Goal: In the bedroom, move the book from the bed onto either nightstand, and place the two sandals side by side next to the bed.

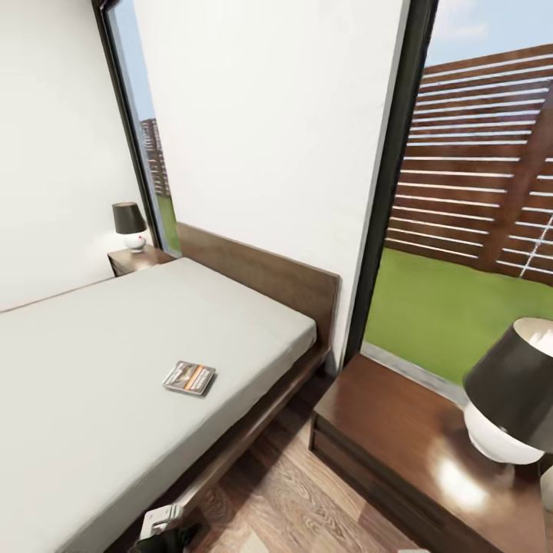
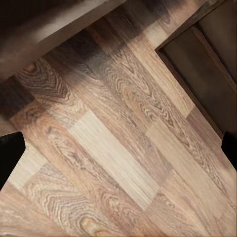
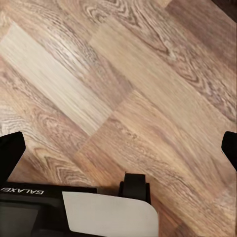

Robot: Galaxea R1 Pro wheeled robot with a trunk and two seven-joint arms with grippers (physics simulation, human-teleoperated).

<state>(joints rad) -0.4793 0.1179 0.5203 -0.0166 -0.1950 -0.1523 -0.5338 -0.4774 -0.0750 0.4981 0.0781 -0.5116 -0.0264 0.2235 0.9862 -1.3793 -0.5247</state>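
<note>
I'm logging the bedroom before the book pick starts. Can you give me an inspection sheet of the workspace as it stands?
Surface: bed, flat pale mattress, dark wooden frame and headboard.
Job's things: book lies flat on the mattress near the bed's near edge; near nightstand beside the bed; far nightstand at the other side.
Clutter: a dark-shaded lamp on the near nightstand, another lamp on the far one.
Grippers: left claw and right claw open over bare floor.
Cables: nothing seen.
Surroundings: wood-plank floor, white walls, windows onto grass and fence.
</note>
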